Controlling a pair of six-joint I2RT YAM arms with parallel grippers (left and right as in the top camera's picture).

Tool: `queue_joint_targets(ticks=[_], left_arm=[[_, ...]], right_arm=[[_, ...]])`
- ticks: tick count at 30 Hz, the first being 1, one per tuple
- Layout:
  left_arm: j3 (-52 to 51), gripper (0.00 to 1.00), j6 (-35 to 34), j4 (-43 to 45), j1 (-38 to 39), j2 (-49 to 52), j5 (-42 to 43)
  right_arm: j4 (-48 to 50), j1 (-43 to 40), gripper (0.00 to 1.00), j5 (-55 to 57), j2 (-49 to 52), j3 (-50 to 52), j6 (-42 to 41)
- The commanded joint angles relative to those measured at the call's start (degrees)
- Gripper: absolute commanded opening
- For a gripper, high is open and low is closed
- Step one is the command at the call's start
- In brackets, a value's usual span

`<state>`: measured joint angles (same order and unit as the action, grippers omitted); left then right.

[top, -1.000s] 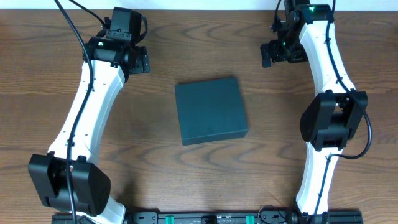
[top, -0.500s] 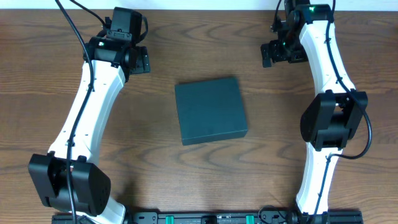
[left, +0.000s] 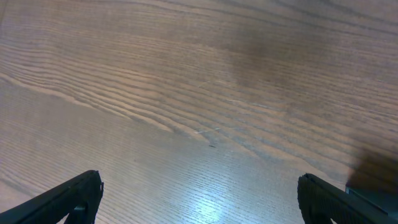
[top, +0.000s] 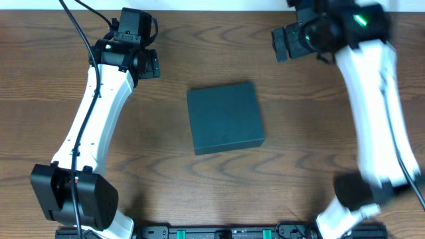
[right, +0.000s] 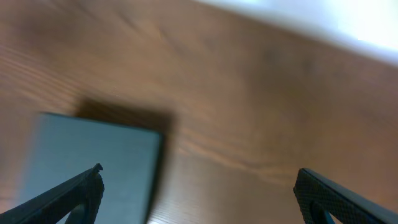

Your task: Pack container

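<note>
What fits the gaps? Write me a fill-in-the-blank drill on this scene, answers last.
The box lies with its lid ____.
The left tool and right tool are open and hold ____.
The table is made of ____.
Missing: closed; nothing; wood.

Brown wooden table (top: 166,172) (grain clearly visible), black rail (top: 199,232) along near edge

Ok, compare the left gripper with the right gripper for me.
The right gripper appears blurred from overhead; the left gripper is sharp. The right gripper's wrist view shows the container; the left gripper's shows almost only bare table. Both are open, empty and clear of the container.
</note>
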<state>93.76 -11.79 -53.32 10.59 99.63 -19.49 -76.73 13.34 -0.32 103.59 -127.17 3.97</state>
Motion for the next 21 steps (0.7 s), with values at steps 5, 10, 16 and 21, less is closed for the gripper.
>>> queue_joint_targets(ticks=[5,10,16,21], left_arm=[[0.6,0.99,0.1,0.0,-0.2,0.0,-0.7],[0.6,0.99,0.1,0.0,-0.2,0.0,-0.7],[0.6,0.99,0.1,0.0,-0.2,0.0,-0.7],[0.6,0.99,0.1,0.0,-0.2,0.0,-0.7]], right_arm=[[-0.5,6.1,0.99,0.1,-19.3,-1.0,-0.7],[0.7,4.0,0.99,0.3,-29.2,1.2,-0.4],[11.1,-2.6,0.99,0.5,-41.9,16.2,0.7],[28.0,-6.5,0.99,0.5,-54.3,38.8,2.1]])
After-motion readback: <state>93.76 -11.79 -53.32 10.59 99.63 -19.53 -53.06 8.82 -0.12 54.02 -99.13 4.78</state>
